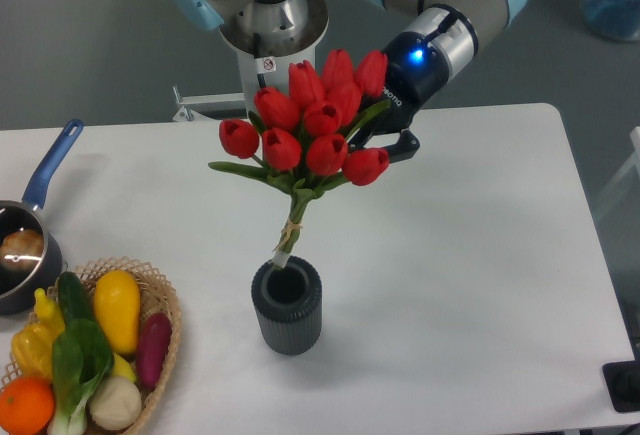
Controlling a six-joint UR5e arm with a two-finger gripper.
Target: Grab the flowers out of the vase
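Observation:
The flowers (315, 130), a bunch of red tulip buds with green leaves and a pale band round the stems, hang tilted above the vase (287, 306). Only the stem tips still reach the rim of this dark grey ribbed pot at the table's front middle. My gripper (375, 145) comes in from the upper right behind the buds and is shut on the flowers; the blooms hide most of its fingers.
A blue-handled saucepan (25, 245) sits at the left edge. A wicker basket (160, 300) of vegetables and fruit stands at the front left. The robot's base (270, 25) rises behind the table.

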